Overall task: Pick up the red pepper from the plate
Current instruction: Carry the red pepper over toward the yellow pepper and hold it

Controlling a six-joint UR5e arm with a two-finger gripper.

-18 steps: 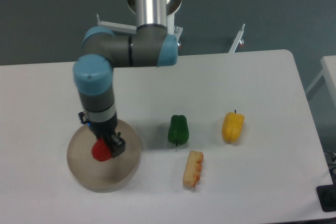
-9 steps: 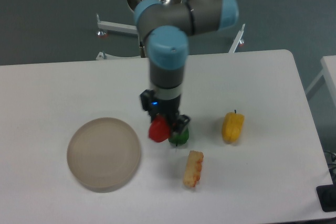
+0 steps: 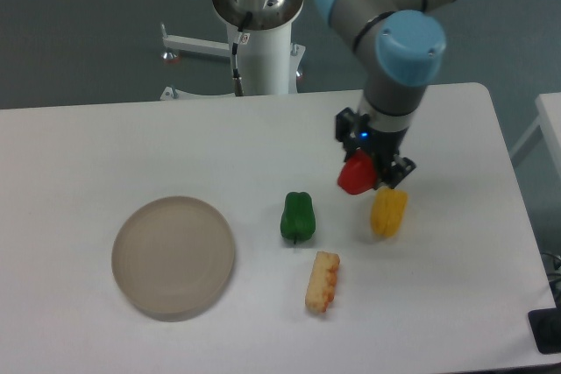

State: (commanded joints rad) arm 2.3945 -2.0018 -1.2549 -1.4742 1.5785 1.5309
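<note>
Pincer (image 3: 366, 172) is clamped on the red pepper (image 3: 355, 176) — pepper is held up off the white surface (image 3: 105, 146), well away from the plate (image 3: 173, 257). Taking the green pepper (image 3: 297, 215) as landmark: red pepper sits up and to its right, just above-left of the yellow pepper (image 3: 388, 209), overlapping that one's top edge in the view; cannot tell if they touch. Plate lies to the green pepper's left and a bit lower, flat, beige, nothing on it. A pale corn-like piece with orange edge (image 3: 323, 280) lies just below-right of the green pepper. Yellow pepper is to its right, about level. Arm's grey wrist with blue cap (image 3: 409, 48) stands above the pincer — robot base column (image 3: 259, 37) at the surface's far edge.
</note>
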